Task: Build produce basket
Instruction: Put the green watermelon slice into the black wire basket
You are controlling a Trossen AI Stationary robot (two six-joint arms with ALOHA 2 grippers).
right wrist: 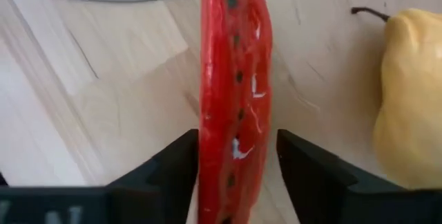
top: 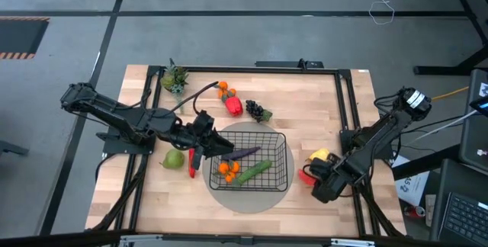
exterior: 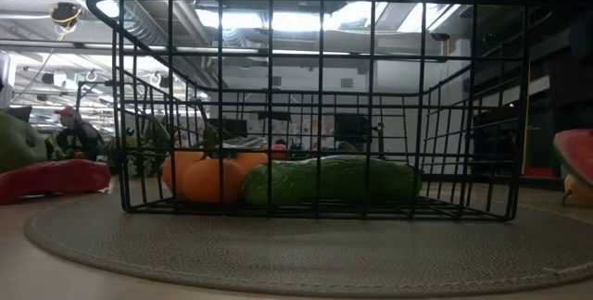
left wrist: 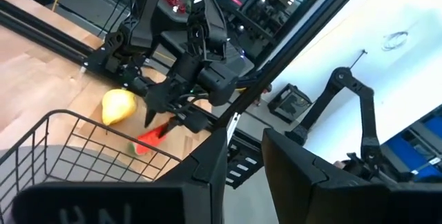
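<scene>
With the right gripper (right wrist: 237,165) lowered over a red watermelon slice (right wrist: 235,92) on the bare wood, the step in hand looks like a pick-up of that piece for the basket (top: 280,172). The slice stands on edge between the two dark fingers (right wrist: 173,169), which are spread to either side of it with a sliver of wood showing on each flank — not yet pinching, as far as the wrist view tells. A yellow pear (right wrist: 409,99) lies just beside the slice, outside one finger and near enough to be nudged.

To do this well, the fingers ought to close squarely on the flat faces, centred, so the thin piece does not twist or squirt out. Keeping the outer finger clear of the pear matters — a bump there could roll it toward the table edge. A straight lift before any sideways travel should spare the grey round mat (top: 248,200) and the basket's wire wall.

The basket sits on that mat well away from the right gripper, toward the table's middle; inside lie oranges (exterior: 206,176), a green cucumber (exterior: 334,181) and a purple eggplant (top: 245,153). The left gripper (top: 204,149) hovers at the basket's far side, beside a green fruit (top: 174,158); whether it grips anything I cannot tell. Placement should aim for the empty wire nearest the right gripper.
</scene>
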